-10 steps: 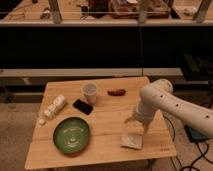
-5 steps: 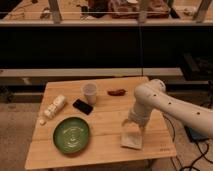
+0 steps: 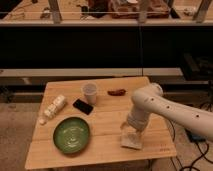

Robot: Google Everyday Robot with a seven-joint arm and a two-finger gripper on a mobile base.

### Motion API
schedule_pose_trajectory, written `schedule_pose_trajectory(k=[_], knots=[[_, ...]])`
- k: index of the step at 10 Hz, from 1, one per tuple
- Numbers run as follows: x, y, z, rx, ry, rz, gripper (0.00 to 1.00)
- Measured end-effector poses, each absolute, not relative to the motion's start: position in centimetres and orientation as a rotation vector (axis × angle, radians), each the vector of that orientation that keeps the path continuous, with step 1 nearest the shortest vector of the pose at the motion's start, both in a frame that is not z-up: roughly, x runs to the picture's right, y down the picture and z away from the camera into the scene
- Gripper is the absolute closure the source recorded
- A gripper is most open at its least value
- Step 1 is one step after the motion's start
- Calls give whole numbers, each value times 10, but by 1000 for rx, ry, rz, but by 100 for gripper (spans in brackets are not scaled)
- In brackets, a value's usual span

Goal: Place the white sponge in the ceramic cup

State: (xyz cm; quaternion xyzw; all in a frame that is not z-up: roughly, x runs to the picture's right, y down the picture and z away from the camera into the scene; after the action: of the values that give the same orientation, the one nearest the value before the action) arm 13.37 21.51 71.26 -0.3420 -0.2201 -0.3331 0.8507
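Note:
The white sponge (image 3: 132, 140) lies flat on the wooden table (image 3: 105, 122) near its front right corner. My gripper (image 3: 130, 131) points down right at the sponge's top edge, at the end of the white arm (image 3: 165, 107) that reaches in from the right. I cannot tell whether it touches the sponge. The ceramic cup (image 3: 89, 93) stands upright at the back middle of the table, well to the left of and behind the gripper.
A round green plate (image 3: 72, 135) sits at the front left. A black flat object (image 3: 83, 106) lies in front of the cup. A row of small white chunks (image 3: 52, 109) lies at the left edge. A reddish-brown item (image 3: 117, 92) lies right of the cup.
The arm's upper part has swung a little to the left above the sponge. The sponge stays in the same spot on the table.

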Motion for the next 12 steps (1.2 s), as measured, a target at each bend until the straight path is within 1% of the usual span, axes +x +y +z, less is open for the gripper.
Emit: schedule_pose_trajectory(k=[2,6,9,12], knots=[[133,215,705,-722,-464,-658,35],[140,213,691,-654,-472,-569,35],[142,214,684,-640,-481,-546,35],[150,226,677,-636,-503,-510,35]])
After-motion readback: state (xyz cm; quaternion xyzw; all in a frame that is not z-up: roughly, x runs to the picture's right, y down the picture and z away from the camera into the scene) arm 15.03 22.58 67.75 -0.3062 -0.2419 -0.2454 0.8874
